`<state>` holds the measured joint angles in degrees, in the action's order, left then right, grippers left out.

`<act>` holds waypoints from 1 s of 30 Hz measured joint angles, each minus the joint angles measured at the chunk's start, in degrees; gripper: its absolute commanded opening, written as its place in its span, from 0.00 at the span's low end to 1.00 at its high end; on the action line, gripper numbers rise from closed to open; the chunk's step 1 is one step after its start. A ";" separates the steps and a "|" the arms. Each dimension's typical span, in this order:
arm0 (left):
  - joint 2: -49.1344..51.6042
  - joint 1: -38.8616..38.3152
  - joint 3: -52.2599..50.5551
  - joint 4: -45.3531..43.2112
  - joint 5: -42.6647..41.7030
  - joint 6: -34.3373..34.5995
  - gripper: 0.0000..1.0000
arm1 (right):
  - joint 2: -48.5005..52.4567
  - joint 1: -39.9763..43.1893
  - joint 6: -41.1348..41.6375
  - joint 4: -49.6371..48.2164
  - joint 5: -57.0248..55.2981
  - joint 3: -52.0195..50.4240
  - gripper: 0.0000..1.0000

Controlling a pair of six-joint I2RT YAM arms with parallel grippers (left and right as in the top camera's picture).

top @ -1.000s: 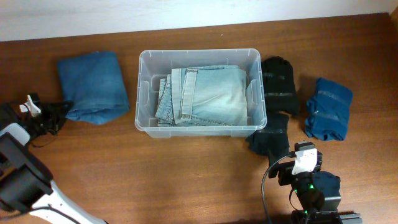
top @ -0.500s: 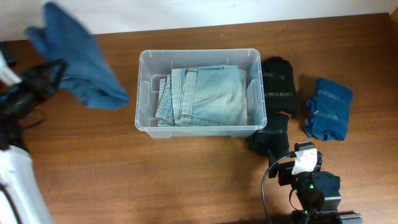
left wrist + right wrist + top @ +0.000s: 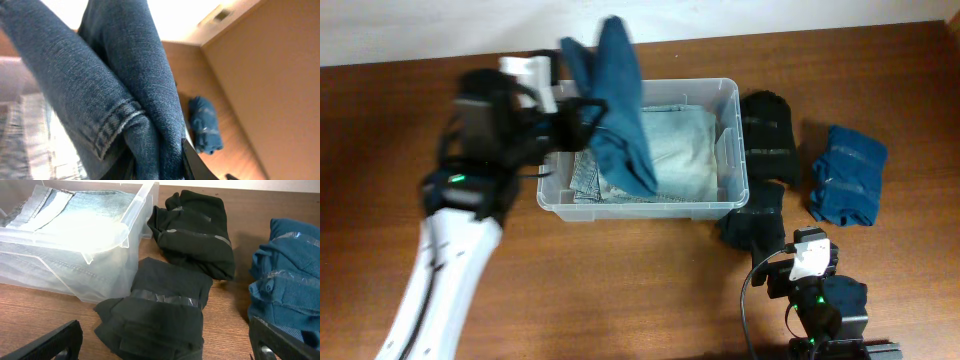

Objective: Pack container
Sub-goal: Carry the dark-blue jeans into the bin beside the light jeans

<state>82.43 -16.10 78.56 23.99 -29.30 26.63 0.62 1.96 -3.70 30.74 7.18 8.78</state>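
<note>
The clear plastic container (image 3: pixel 725 95) stands at the table's middle with folded light-blue jeans (image 3: pixel 680 155) inside; its corner shows in the right wrist view (image 3: pixel 135 210). My left gripper (image 3: pixel 575 120) is shut on dark blue folded jeans (image 3: pixel 620 100) and holds them hanging over the container's left half. In the left wrist view the dark jeans (image 3: pixel 115 90) fill the frame between the fingers (image 3: pixel 157 165). My right gripper (image 3: pixel 165 345) is open and empty near the front edge, just before a black folded garment (image 3: pixel 165 305).
Two black folded garments (image 3: pixel 768 130) (image 3: pixel 755 215) lie right of the container. A teal-blue folded garment (image 3: pixel 848 175) lies further right, also in the right wrist view (image 3: pixel 285 280). The wall edge runs along the back.
My left arm has swung from the far left to over the container, carrying the dark blue jeans lifted off the table. The right arm has not moved.
</note>
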 measured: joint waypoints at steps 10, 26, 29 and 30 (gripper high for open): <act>11.87 -8.07 -0.04 0.94 10.10 3.04 0.01 | 0.00 0.00 0.02 0.00 0.00 0.00 0.98; 7.63 -3.48 -0.02 21.09 20.22 2.73 0.59 | 0.00 0.00 0.00 -0.02 0.00 0.00 0.98; 4.90 -1.03 0.04 25.20 23.71 1.20 0.93 | 0.00 0.00 0.02 0.00 0.00 0.00 0.98; 4.15 -0.13 0.09 26.38 24.65 0.61 0.99 | 0.00 0.00 0.02 0.00 0.00 0.00 0.99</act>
<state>86.59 -16.23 78.65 50.37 -4.64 27.24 0.62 1.96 -3.68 30.74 7.18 8.78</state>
